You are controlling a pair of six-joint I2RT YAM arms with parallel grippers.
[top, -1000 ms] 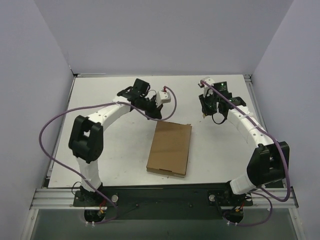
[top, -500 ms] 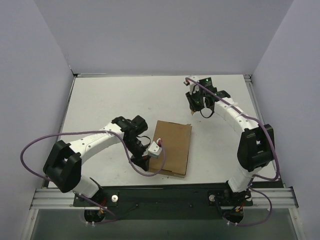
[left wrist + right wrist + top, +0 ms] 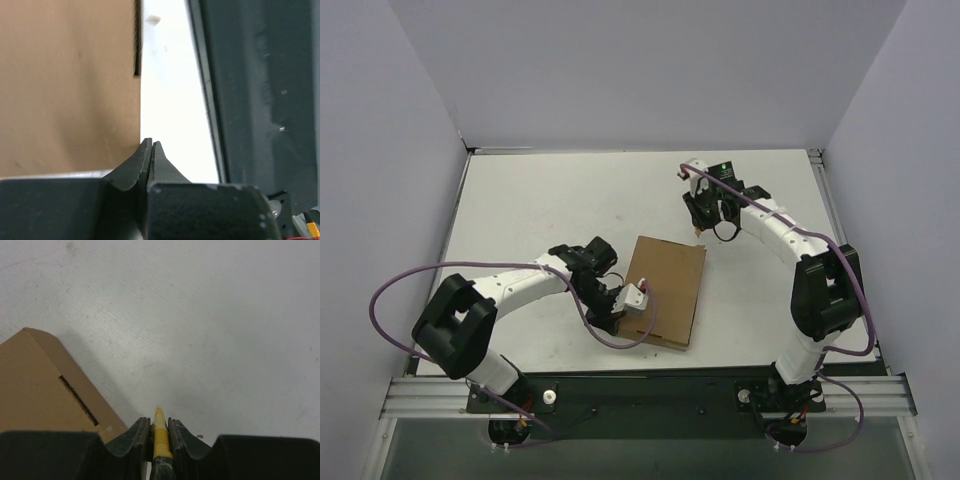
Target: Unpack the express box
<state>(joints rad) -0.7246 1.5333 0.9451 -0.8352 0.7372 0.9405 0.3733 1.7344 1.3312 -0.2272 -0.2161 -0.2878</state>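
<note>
Two grippers closed, one at each end of the express box [image 3: 665, 290].

At the left gripper [image 3: 151, 142]: shut tip to tip on nothing, low over the white table [image 3: 167, 105], right at the near left corner of the box's plain brown top; touching the cardboard or not, cannot tell. At the right gripper [image 3: 159, 419]: clamped on a thin yellow tool [image 3: 160, 432], its tip poking out past the fingertips and aimed at bare table just beside the box's far right corner, near a dark slot [image 3: 77, 400] in the cardboard. Around both: box flat, closed and a little askew, mid-table toward the front, between the two arms. Beyond the left gripper, a dark rail [image 3: 250, 100] along the table's near edge.
</note>
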